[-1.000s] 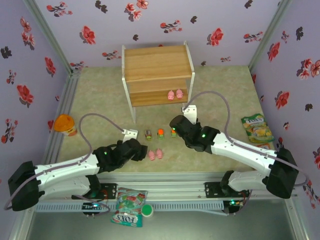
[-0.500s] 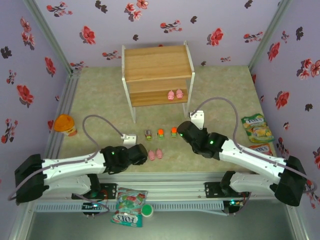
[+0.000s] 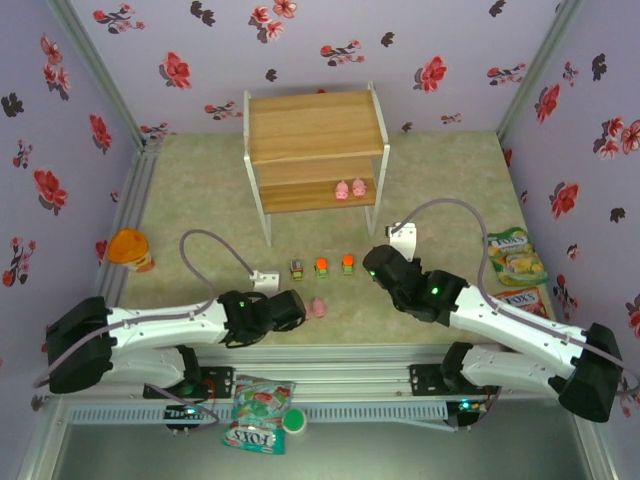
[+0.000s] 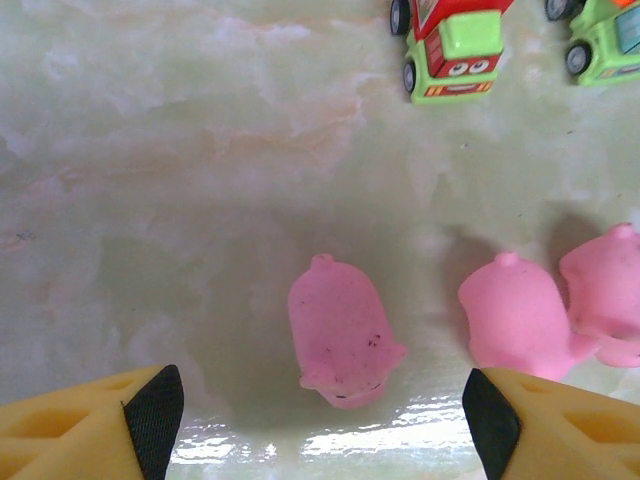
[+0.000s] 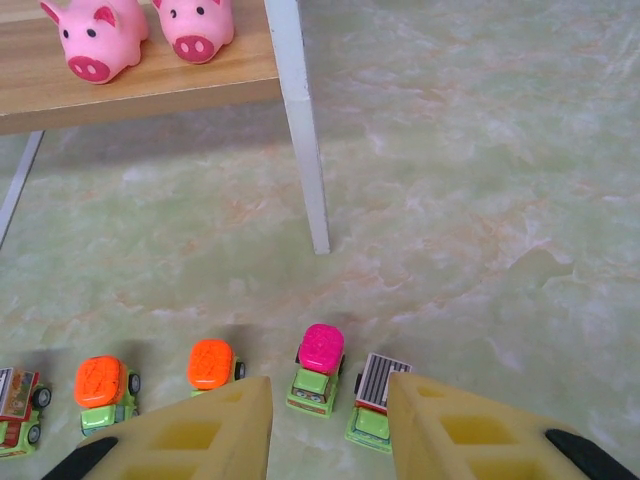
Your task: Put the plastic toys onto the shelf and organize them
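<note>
The job looks partly done. Two pigs (image 5: 95, 40) sit side by side on the low board of the shelf (image 3: 315, 125). The shelf stands in the middle, near the far edge of the tabletop (image 3: 200, 190).

Three pigs lie close to the near edge of the tabletop. The left tool (image 4: 322, 415) hangs right over the first pig (image 4: 340, 335). Its two yellow fingers (image 4: 90, 425) are spread wide, one on each side of that pig. They do not touch it, so this tool holds nothing. A second pig (image 4: 515, 315) lies just beside the first one, and a third pig (image 4: 605, 295) touches the second.

Five cars (image 5: 212, 365) stand in a row in the middle of the tabletop, between the shelf and the pigs. The right tool (image 5: 330, 425) hangs over the pink-top car (image 5: 318, 365) and the grey-top car (image 5: 375, 405). Its fingers are a little apart and it is empty too.

I think the step now is picking up the first pig. The left tool needs to go down a bit, squeeze the pig's fat middle softly, and lift it straight up. That way it will not bump the second pig. Then the pig goes on the low board, next to the two pigs there. The pig looks round and smooth, so it could slip out.
</note>
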`<state>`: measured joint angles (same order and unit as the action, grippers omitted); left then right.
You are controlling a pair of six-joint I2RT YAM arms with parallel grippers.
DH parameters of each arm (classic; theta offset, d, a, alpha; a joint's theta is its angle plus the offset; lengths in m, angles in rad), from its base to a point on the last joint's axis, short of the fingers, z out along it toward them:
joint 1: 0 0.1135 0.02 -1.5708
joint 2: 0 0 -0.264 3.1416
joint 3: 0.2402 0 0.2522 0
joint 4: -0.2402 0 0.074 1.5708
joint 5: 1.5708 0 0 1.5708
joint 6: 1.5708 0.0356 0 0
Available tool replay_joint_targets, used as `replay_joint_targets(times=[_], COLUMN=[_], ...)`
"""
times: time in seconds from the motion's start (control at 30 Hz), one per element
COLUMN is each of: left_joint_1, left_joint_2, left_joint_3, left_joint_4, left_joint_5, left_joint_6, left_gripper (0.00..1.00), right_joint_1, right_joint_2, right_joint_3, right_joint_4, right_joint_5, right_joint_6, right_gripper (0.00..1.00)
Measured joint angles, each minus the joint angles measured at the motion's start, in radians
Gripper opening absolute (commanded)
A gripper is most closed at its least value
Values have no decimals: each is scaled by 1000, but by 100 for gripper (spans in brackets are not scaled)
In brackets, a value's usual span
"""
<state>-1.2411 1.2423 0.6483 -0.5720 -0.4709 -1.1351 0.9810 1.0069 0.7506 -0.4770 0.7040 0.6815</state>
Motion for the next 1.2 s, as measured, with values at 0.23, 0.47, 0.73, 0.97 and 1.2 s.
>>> replay_joint_targets(times=[0.23, 0.47, 0.73, 0.97, 1.2], left_joint_1=[0, 0, 14, 32, 38], left_joint_2=[76, 79, 109, 109, 115], left_joint_3=[36, 36, 33, 8, 3], left_joint_4=[-8, -8, 5, 40, 64], left_joint_5=[20, 26, 46, 56, 57], left_joint_6=[-8, -16, -15, -14, -11], left_gripper=[75, 71, 67, 61, 56], right_joint_1=[0, 0, 0, 0, 0], right_joint_2=[-17, -42, -42, -42, -30], right_joint_3=[0, -14, -17, -17, -17], right_joint_4=[0, 0, 0, 0, -1], right_joint_5=[0, 0, 0, 0, 0], right_joint_6=[0, 0, 0, 0, 0], right_gripper=[36, 36, 35, 35, 35])
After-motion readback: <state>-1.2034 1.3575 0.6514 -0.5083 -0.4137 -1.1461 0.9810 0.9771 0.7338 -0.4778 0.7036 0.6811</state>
